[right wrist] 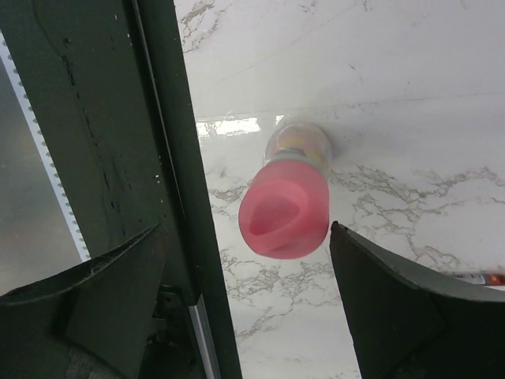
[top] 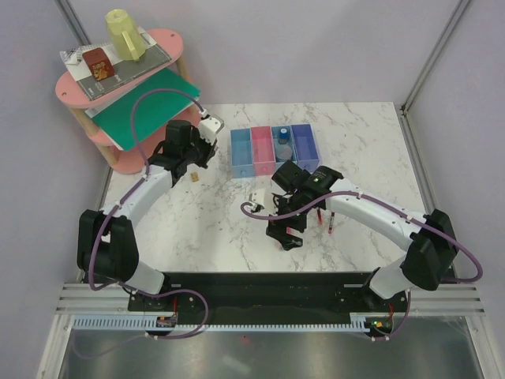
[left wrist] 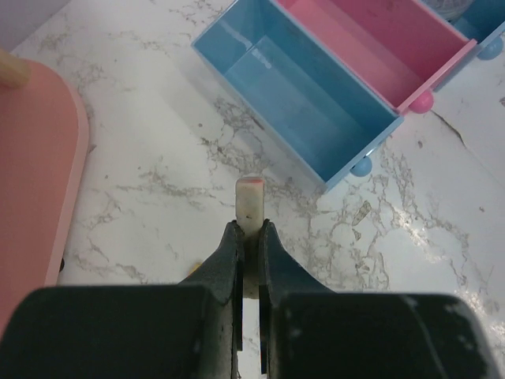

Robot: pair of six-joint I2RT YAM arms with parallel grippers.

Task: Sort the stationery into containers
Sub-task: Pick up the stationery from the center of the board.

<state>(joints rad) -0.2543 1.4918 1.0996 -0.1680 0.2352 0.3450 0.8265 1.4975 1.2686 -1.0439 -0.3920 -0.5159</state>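
My left gripper [top: 203, 155] [left wrist: 250, 230] is shut on a small pale block [left wrist: 250, 201], held above the table just left of the containers. The four joined bins are light blue [top: 241, 151] [left wrist: 308, 103], pink [top: 263, 150] [left wrist: 379, 39], light blue [top: 282, 158] and purple-blue [top: 304, 144]. A blue-capped bottle [top: 282, 136] stands in the third bin. A tan block [top: 194, 178] lies on the table. My right gripper [top: 286, 233] [right wrist: 246, 237] is open, its jaws either side of the upright pink-capped tube [right wrist: 284, 209]. Two red pens [top: 327, 223] lie to its right.
A pink three-tier shelf [top: 118, 154] [left wrist: 31, 166] stands at the far left with a yellow cup [top: 125, 33] and a brown box [top: 99, 63] on top. The black front rail [right wrist: 158, 118] runs beside the right gripper.
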